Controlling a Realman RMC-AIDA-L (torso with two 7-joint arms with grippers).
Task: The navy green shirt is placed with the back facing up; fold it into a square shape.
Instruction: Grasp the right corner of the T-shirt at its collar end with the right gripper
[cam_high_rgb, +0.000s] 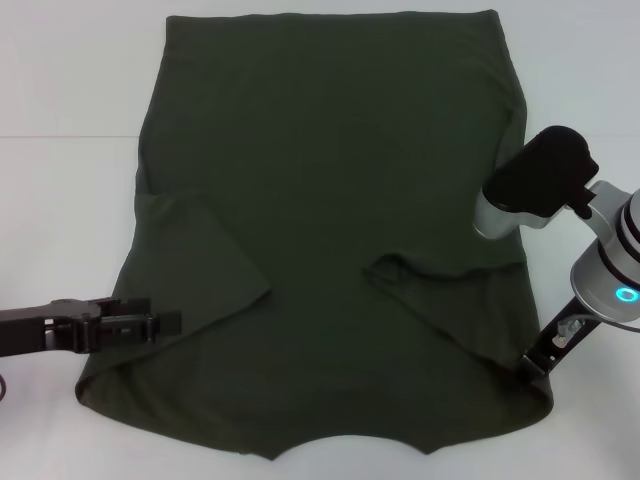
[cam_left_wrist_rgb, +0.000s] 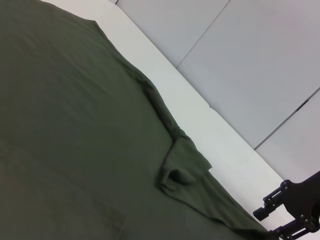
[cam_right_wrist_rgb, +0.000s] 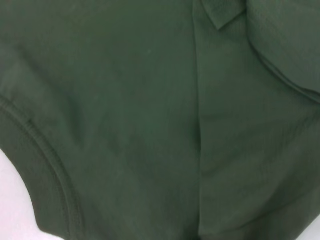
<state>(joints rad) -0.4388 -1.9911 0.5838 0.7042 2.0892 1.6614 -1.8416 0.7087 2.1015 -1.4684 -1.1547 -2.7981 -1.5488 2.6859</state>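
The navy green shirt (cam_high_rgb: 320, 250) lies spread flat across the middle of the white table (cam_high_rgb: 60, 200), neck at the near edge, hem toward the far edge, with both sleeves folded inward onto the body. The left gripper (cam_high_rgb: 150, 322) reaches in low from the left side to the shirt's near-left edge, fingers spread wide, gripping nothing clearly. The right gripper (cam_high_rgb: 532, 362) sits at the shirt's near-right corner; its fingers are partly spread
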